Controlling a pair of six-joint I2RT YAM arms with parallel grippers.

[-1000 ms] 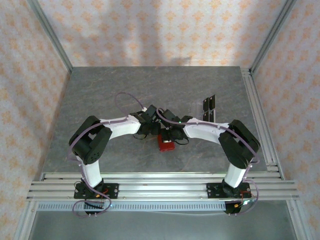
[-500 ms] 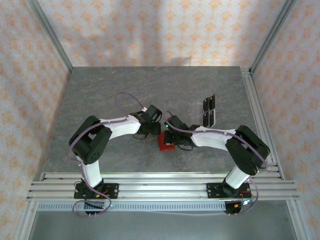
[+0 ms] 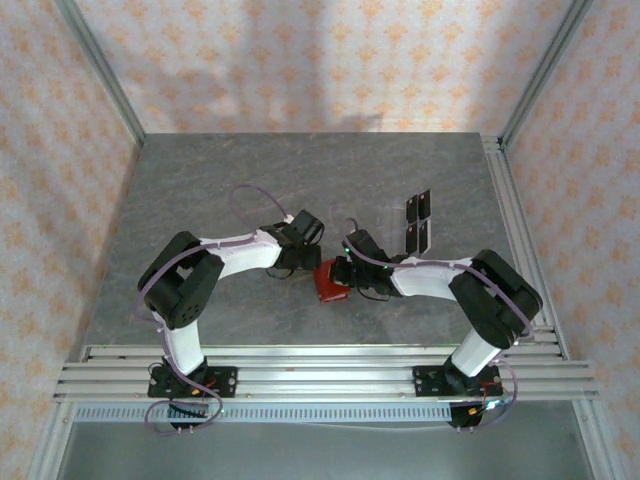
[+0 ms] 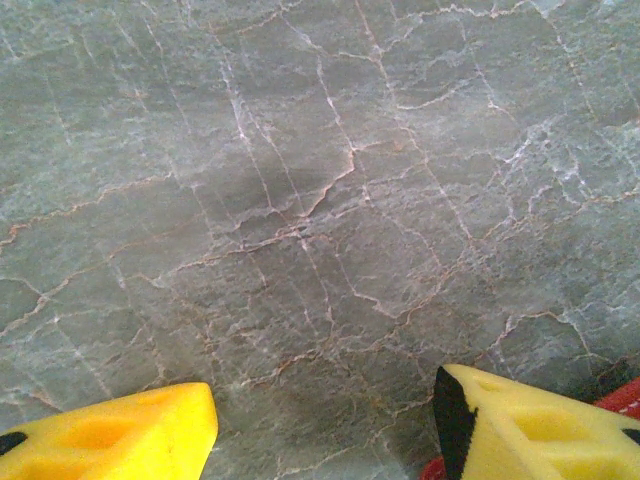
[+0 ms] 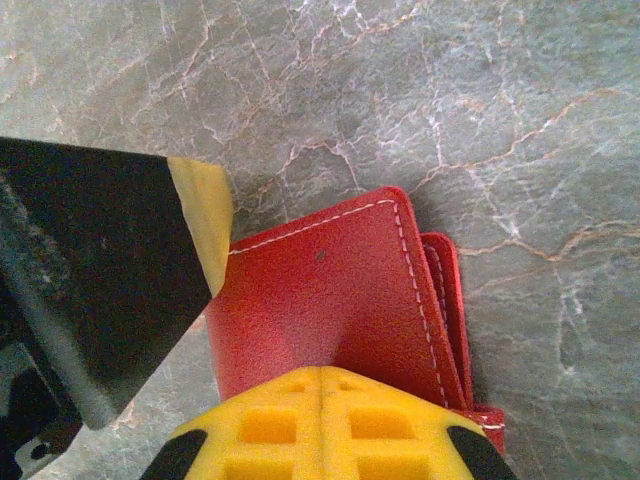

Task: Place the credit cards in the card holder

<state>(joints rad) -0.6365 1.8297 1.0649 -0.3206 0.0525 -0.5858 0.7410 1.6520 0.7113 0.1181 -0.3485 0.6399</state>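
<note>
Marble-grey table [image 3: 200,190]: red card holder [image 5: 330,290] lies centre, credit cards [image 3: 418,208] well apart, far right. At the holder's edge the right pincer [image 5: 320,400] is clenched; the left pincer [image 4: 325,415] stands released. Likely handling of the credit cards: thin, stiff, slick, so pinch by an edge.

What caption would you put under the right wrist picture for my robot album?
The shut right gripper meets the folded red card holder lying on the grey marble table.

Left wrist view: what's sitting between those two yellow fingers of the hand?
In the left wrist view, only bare marble table lies between the left hand's yellow fingers; the red card holder peeks out beside one.
</note>
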